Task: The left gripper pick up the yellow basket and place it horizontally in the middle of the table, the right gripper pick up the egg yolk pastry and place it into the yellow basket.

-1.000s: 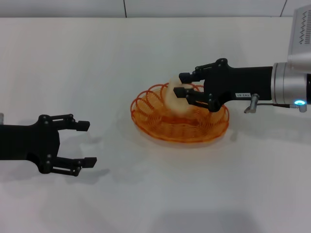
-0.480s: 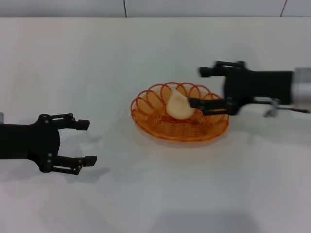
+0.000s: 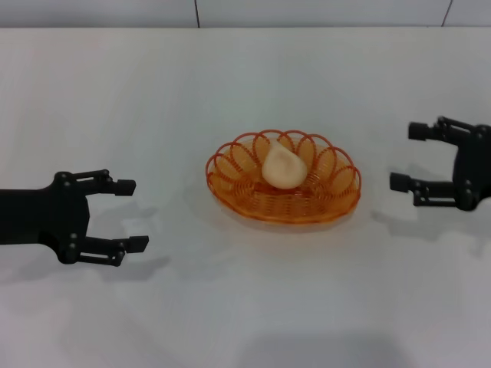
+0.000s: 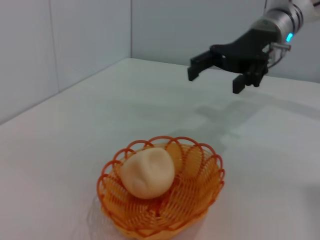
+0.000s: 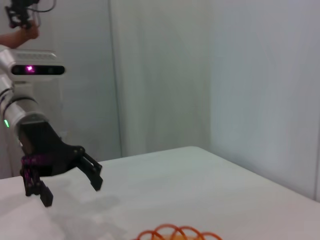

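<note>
Withdrawn to 3 o'clock of yellow basket (image 3: 284,179), right gripper (image 3: 410,159) spread, empty. Egg yolk pastry (image 3: 284,165) inside basket. Left gripper (image 3: 129,215) at 9 o'clock, parted.

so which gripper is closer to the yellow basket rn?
Right. The right gripper sits open just off the right end of the yellow basket, which holds the egg yolk pastry. The left gripper is open too, farther off to the basket's left and nearer the robot.

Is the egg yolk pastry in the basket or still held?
In: the egg yolk pastry rests inside the yellow basket; the right gripper is open, apart.
</note>
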Tool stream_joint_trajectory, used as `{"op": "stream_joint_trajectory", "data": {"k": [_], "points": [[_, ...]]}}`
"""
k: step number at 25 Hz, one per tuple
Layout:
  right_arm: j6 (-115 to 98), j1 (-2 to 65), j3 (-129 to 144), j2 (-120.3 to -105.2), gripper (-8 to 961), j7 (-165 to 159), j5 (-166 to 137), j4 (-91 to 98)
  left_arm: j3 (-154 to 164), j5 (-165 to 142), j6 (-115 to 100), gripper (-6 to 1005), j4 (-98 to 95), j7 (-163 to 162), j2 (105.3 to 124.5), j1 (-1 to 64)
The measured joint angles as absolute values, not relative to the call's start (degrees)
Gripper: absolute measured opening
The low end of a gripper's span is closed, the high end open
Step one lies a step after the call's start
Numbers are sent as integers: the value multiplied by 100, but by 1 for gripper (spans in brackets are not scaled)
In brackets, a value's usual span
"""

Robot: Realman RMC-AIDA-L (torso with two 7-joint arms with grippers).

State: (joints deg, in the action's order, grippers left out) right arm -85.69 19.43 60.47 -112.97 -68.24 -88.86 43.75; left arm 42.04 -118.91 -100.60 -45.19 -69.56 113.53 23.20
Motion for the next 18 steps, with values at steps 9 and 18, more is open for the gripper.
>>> {"op": "stream_joint_trajectory", "data": {"k": [9, 18], "points": [[-8682, 1936, 5971, -11255, 885, -6366, -9015, 3784, 4125, -11898, -10053, 885, -4515, -6942, 11366, 2392], [-8691, 1962, 6007, -11285, 886, -6344, -9200, 3774, 4093, -11886, -10004, 885, -4510, -6968, 11370, 2416]]}}
